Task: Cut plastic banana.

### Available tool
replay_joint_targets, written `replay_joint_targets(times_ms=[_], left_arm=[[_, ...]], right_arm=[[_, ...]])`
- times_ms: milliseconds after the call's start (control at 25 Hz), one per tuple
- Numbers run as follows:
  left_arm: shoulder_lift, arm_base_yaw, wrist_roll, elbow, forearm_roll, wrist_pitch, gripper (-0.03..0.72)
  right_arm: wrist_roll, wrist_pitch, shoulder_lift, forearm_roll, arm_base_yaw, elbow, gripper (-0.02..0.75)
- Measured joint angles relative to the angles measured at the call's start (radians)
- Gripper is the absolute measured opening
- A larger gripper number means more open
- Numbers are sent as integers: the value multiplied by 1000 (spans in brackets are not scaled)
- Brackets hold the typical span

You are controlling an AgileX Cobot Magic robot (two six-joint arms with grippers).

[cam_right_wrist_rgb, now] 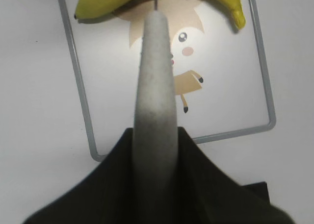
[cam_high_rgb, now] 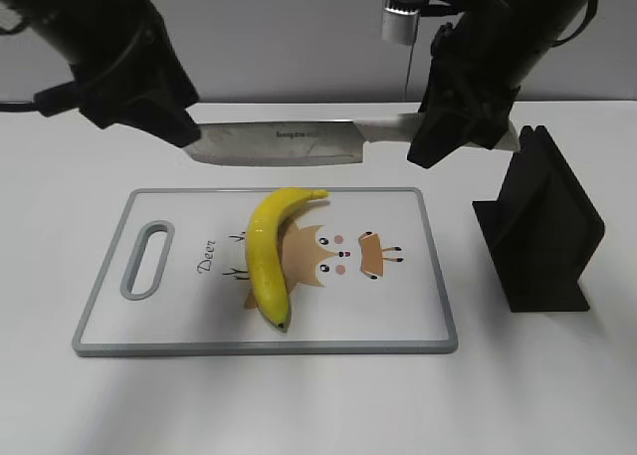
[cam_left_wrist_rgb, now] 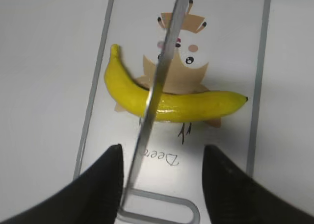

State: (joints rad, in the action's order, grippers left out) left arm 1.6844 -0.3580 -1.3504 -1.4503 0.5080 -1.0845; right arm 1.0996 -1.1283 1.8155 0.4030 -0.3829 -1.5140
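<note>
White table holds a cutting board [cam_high_rgb: 428, 276] — the plastic banana [cam_high_rgb: 267, 251] lies mid-board. Right gripper [cam_right_wrist_rgb: 154, 150] squeezes the knife [cam_high_rgb: 269, 143] handle, blade hovering at twelve o'clock; left gripper [cam_left_wrist_rgb: 162, 170] gapes, empty. Next — lower straight down.

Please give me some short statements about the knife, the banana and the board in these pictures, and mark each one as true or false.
1. The plastic banana lies on the cutting board. True.
2. The banana is already cut in two. False: it is whole.
3. The right tool holds the knife by its handle. True.
4. The knife stands in the black holder. False: it hangs above the board.
5. The left tool grips the banana. False: its fingers are apart near the blade.
</note>
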Motion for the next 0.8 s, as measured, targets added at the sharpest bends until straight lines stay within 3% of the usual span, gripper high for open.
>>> replay_joint_targets(times_ms=[280, 360, 560, 640, 800], left_arm=[[71, -65, -49, -8, -24, 54, 476], [81, -69, -50, -8, -30, 61, 395], [81, -72, -54, -9, -71, 51, 43], [81, -72, -53, -10, -89, 38, -5], [83, -74, 6, -10, -134, 34, -10]], right_arm=[[98, -8, 0, 45, -9, -9, 176], [107, -8, 1, 45, -9, -9, 176], [117, 9, 2, 74, -9, -10, 176], [133, 18, 6, 82, -9, -10, 176], [145, 29, 39, 99, -9, -10, 176]])
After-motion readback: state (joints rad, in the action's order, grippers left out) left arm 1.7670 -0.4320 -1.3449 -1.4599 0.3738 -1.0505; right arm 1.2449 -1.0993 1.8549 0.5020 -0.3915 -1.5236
